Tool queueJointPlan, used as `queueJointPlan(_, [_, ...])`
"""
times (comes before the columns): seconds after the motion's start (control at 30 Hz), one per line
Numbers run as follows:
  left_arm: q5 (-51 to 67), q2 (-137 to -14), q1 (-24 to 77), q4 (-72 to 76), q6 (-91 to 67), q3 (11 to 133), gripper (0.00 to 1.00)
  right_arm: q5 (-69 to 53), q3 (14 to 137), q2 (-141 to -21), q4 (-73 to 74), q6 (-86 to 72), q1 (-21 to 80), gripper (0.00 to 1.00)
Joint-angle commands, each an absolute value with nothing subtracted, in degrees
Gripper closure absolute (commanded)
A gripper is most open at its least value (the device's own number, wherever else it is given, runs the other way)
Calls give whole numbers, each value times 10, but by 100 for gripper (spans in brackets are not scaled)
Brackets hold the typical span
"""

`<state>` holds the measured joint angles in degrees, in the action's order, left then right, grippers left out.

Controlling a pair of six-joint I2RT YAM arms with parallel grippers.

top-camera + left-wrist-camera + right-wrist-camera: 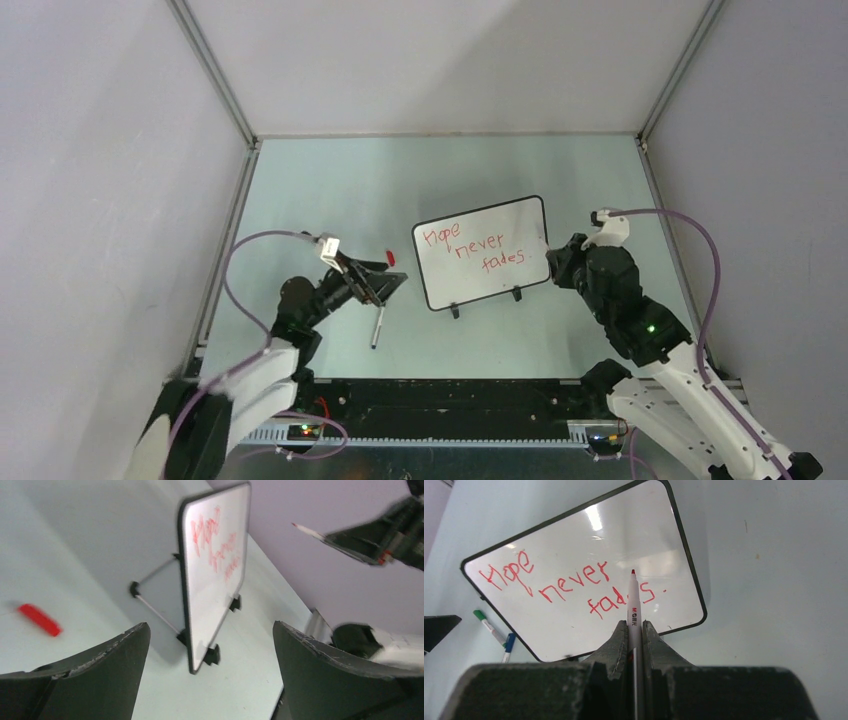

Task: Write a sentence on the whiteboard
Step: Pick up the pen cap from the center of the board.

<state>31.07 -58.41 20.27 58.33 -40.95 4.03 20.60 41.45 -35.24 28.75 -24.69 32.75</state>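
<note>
From above, the whiteboard point(482, 252) stands mid-table on its little feet, with the sentence point(475, 248) all there in red. The left gripper point(375, 285) sits at its 9 o'clock and the right gripper point(560, 262) at 3 o'clock. The left wrist view shows jaws spread wide, holding nothing, and I think they are just keeping clear. The right wrist view shows jaws pinching a red marker point(634, 600), tip toward 12 o'clock, off the board, I guess because the writing looks done.

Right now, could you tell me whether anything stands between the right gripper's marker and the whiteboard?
Nothing visible does. The right gripper is shut on the marker, whose tip points straight at the whiteboard near the sentence. The red cap lies off to the board's left.
</note>
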Motion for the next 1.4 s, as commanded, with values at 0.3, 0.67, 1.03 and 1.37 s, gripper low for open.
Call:
queueJointPlan(0.3, [-229, -93, 200, -133, -442, 119, 1, 195, 405, -283, 266, -258, 325, 100])
queueJointPlan(0.67, [-124, -533, 200, -305, -411, 421, 6, 180, 405, -280, 283, -263, 324, 100])
queueJointPlan(1.03, [-70, -739, 202, -270, -427, 522, 27, 166, 406, -304, 281, -263, 324, 100])
queueJointPlan(1.37, [-99, -911, 250, -323, -440, 656, 31, 169, 406, -309, 279, -262, 320, 100])
